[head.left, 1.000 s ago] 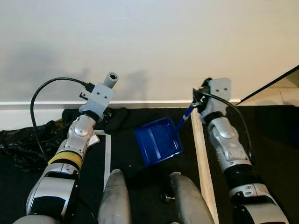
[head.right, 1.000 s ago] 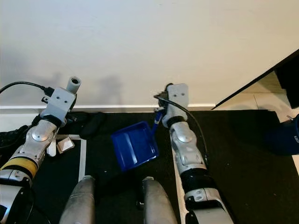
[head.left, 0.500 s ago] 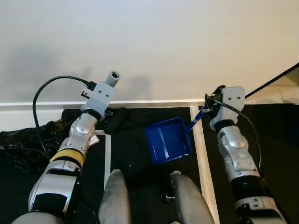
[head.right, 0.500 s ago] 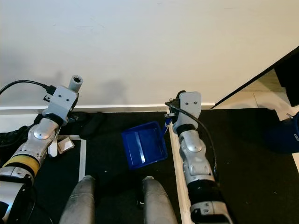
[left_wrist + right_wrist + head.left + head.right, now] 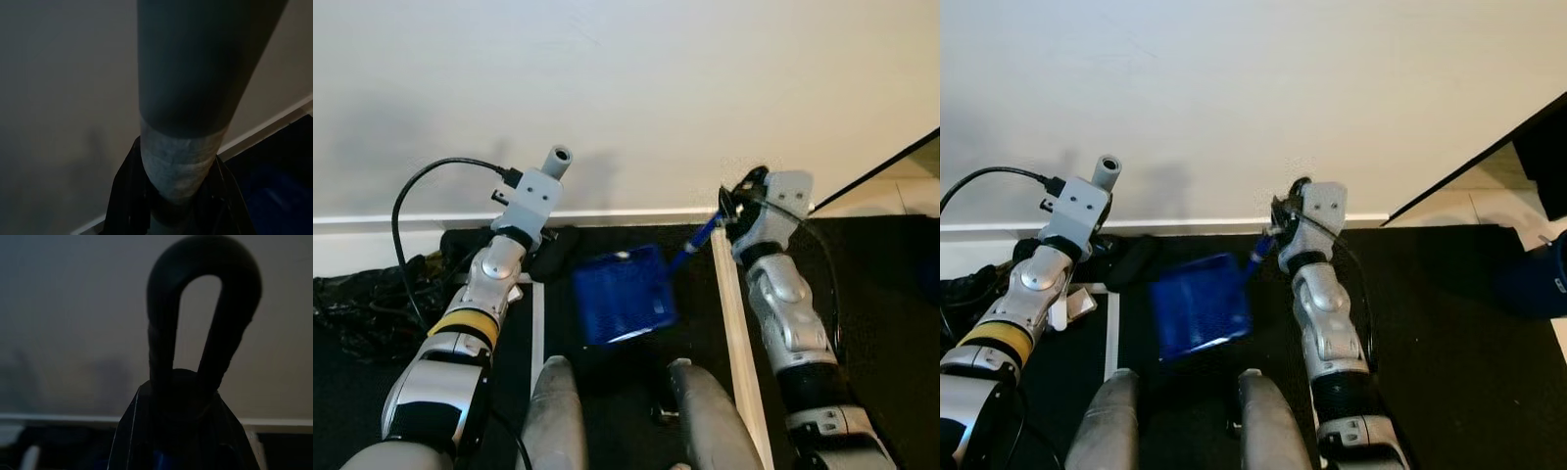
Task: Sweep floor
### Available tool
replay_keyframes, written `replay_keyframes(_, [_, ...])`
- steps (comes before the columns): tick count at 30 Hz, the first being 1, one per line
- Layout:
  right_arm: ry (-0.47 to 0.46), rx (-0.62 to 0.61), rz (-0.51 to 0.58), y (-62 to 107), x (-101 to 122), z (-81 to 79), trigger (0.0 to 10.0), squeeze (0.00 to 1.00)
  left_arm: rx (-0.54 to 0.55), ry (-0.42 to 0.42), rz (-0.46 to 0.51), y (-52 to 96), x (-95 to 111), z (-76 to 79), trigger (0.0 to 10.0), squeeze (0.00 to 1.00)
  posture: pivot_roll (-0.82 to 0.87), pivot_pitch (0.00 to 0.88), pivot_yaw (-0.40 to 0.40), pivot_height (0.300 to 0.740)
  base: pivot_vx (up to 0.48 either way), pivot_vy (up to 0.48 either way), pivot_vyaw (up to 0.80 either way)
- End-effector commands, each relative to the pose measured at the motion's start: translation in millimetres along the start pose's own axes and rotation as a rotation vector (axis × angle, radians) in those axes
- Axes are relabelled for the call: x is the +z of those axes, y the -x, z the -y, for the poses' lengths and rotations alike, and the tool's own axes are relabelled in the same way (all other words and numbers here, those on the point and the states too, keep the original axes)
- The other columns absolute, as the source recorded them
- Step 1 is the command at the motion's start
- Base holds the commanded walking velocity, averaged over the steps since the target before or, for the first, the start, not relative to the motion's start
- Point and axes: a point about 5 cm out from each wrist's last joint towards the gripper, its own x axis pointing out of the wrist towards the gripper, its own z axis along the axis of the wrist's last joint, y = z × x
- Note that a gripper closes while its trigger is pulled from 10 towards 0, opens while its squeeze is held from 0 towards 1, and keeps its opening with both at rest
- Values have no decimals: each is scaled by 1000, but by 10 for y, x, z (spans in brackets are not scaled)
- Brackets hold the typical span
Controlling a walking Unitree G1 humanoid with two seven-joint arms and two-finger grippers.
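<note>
A blue dustpan (image 5: 619, 294) hangs blurred just above the black floor mat, between my two arms. Its thin blue handle (image 5: 697, 238) runs up to my right gripper (image 5: 728, 210), which is shut on it; the right wrist view has the handle's loop (image 5: 203, 308) standing out of the fingers (image 5: 139, 431). My left gripper (image 5: 521, 227) is shut on a grey broom pole (image 5: 554, 161), seen close in the left wrist view as the pole (image 5: 181, 98) between dark fingers (image 5: 129, 196). The black broom head (image 5: 556, 249) rests by the skirting.
A white wall with a skirting board (image 5: 626, 214) stands directly ahead. A crumpled black bag (image 5: 352, 294) lies at the left. White tape (image 5: 537, 323) and a pale wooden strip (image 5: 730, 313) cross the mat. My legs (image 5: 553, 411) are below. A blue object (image 5: 1538, 284) sits far right.
The dustpan has swung left, away from the wooden strip, but my right arm has barely moved. The left arm and broom pole have barely shifted.
</note>
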Motion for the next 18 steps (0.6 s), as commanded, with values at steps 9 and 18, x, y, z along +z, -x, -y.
replay_keyframes(9, [71,-116,-97,55,-68,493,10000,0,-22,21,-47,103,-151,55,10000,0,6,236,-115,740,0,0,0])
replay_keyframes(18, [11,-109,-166,131,-338,346,10000,0,-26,7,-43,91,-135,40,10000,0,13,249,-113,740,0,0,0])
